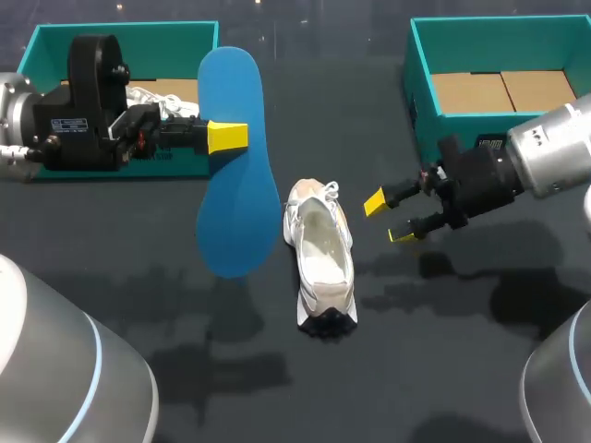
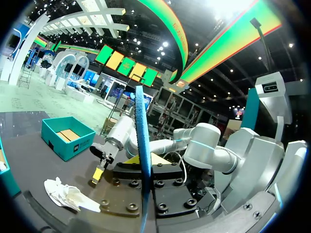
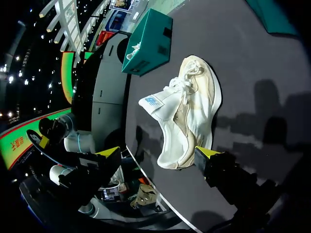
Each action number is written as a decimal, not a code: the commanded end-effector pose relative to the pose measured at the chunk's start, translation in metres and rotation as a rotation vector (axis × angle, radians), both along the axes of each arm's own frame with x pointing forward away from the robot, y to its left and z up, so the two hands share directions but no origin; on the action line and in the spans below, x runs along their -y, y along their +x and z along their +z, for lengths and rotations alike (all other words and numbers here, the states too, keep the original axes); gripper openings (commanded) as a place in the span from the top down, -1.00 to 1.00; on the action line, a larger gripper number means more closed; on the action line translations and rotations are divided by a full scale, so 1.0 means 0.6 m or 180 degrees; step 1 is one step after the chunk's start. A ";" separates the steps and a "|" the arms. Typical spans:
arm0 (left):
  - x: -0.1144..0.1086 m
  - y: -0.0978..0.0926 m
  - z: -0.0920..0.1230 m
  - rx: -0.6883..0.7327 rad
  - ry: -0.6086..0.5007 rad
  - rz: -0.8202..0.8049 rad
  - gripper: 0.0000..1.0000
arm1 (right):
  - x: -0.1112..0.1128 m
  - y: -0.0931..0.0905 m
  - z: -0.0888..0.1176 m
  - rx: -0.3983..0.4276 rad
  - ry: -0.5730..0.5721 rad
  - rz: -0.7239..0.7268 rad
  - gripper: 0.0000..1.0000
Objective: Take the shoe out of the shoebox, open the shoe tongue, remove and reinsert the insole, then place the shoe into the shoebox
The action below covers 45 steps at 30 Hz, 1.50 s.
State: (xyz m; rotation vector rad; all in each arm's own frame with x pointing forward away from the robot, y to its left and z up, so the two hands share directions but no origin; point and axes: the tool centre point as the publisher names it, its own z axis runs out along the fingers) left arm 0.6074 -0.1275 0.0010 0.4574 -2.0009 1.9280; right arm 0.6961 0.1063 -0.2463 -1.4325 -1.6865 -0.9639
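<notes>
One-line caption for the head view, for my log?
Left gripper holds the blue insole; white shoe on the table, right gripper open beside it.

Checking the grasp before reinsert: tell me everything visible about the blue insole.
The flat blue foot-shaped insole looks like smooth foam, plain, with rounded ends. It is out of the shoe. The left gripper pinches it around mid-length, a yellow-tipped finger on each face. The left wrist view shows it edge-on and unbent. It appears to hang above the dark table, beside the white sneaker, touching neither.
</notes>
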 end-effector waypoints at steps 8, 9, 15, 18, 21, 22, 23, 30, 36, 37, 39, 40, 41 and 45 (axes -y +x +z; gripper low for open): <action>0.002 0.000 -0.001 0.0001 -0.0001 0.0004 1.00 | 0.021 -0.005 0.007 -0.0050 0.0347 0.0186 -1.00; 0.006 0.001 -0.002 0.0217 0.0036 0.0021 1.00 | 0.021 -0.005 0.007 -0.0050 0.0347 0.0186 -1.00; 0.013 0.022 -0.001 0.1633 0.0006 0.0098 1.00 | 0.019 0.029 0.034 -0.0152 0.0732 0.0006 -1.00; 0.016 0.038 0.001 0.2477 0.0043 0.0022 1.00 | 0.019 0.038 0.046 -0.0055 0.0773 -0.0029 -1.00; 0.020 0.056 -0.002 0.3242 0.0018 -0.0189 1.00 | 0.020 0.050 0.052 -0.0036 0.0899 -0.0074 -1.00; 0.024 0.063 -0.012 0.3594 0.0174 -0.0154 1.00 | 0.020 0.050 0.052 -0.0036 0.0899 -0.0074 -1.00; 0.024 0.063 -0.012 0.3594 0.0174 -0.0154 1.00 | 0.020 0.050 0.052 -0.0036 0.0899 -0.0074 -1.00; 0.024 0.063 -0.012 0.3594 0.0174 -0.0154 1.00 | 0.020 0.050 0.052 -0.0036 0.0899 -0.0074 -1.00; 0.037 0.087 -0.032 0.4510 -0.0016 -0.0100 1.00 | 0.027 0.080 0.061 -0.0270 0.1090 -0.0135 -1.00; 0.043 0.093 -0.039 0.4822 -0.0006 -0.0107 1.00 | 0.029 0.085 0.066 -0.0259 0.1087 -0.0187 -1.00; 0.054 0.104 -0.052 0.5391 0.0006 -0.0103 1.00 | 0.033 0.096 0.076 -0.0238 0.1220 -0.0246 -1.00; 0.059 0.108 -0.062 0.5790 -0.0037 -0.0116 1.00 | 0.034 0.101 0.082 -0.0212 0.1243 -0.0299 -1.00; 0.065 0.115 -0.073 0.6061 0.0007 -0.0129 1.00 | 0.036 0.106 0.086 -0.0221 0.1272 -0.0328 -1.00; 0.065 0.115 -0.073 0.6061 0.0007 -0.0129 1.00 | 0.038 0.112 0.088 -0.0262 0.1298 -0.0348 -1.00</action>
